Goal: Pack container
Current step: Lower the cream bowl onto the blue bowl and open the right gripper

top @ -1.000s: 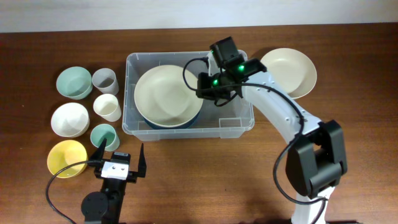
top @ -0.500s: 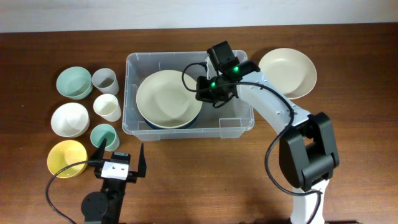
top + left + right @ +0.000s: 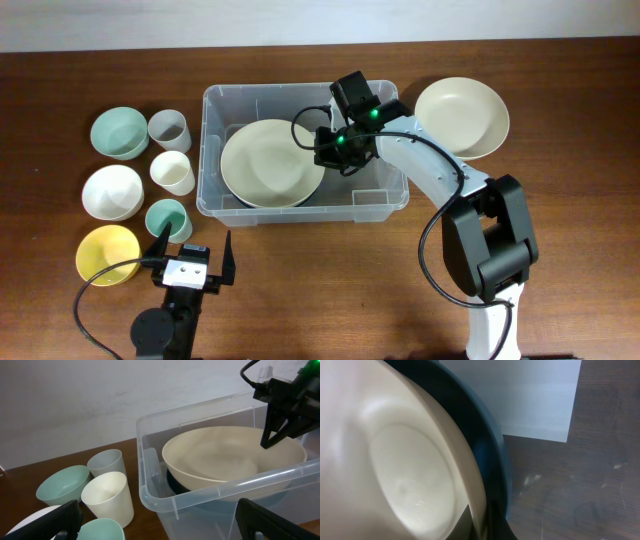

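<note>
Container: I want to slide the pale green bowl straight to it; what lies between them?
One grey cup stands between the pale green bowl and the container, shown in the overhead view.

The container (image 3: 300, 215) sits mid-surface (image 3: 320, 290). Inside it a wide plate (image 3: 268, 165) lies on a second dish (image 3: 174, 484) (mostly hidden). Right of the container lies another plate (image 3: 462, 116). Left of it stand the far cup (image 3: 169, 129), middle cup (image 3: 172, 172) and near cup (image 3: 167, 218). Further left are the far bowl (image 3: 117, 131), middle bowl (image 3: 110, 191) and near bowl (image 3: 106, 252).
</note>
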### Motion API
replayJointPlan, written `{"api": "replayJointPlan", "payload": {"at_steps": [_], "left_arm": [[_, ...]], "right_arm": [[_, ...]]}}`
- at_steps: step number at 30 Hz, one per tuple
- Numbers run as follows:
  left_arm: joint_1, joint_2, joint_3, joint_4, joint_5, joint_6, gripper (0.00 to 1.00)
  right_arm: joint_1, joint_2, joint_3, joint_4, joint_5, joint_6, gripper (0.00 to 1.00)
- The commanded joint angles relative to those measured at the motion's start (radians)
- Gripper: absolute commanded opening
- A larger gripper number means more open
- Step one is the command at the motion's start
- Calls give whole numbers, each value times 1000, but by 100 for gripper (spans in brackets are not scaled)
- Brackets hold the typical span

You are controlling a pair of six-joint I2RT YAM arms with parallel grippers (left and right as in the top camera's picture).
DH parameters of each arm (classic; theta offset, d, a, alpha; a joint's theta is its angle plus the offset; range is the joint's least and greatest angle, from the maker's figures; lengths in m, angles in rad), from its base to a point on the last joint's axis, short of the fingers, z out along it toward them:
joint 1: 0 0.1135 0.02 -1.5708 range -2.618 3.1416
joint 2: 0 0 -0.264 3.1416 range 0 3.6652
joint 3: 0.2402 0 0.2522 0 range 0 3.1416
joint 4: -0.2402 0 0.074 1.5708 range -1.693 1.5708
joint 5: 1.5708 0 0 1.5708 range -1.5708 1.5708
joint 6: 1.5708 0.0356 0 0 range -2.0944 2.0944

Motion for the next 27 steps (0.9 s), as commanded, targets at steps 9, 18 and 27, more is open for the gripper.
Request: {"api": "replayJointPlan", "payload": {"at_steps": [9, 18, 27], "left_arm": [[6, -7, -6, 0, 3, 16, 100], [6, -7, -6, 0, 3, 16, 100], [6, -7, -6, 0, 3, 16, 100]], "right_arm": [[9, 8, 8, 8, 0, 8, 4], [10, 8, 8, 18, 0, 8, 11], [10, 8, 8, 23, -3, 9, 12]]}}
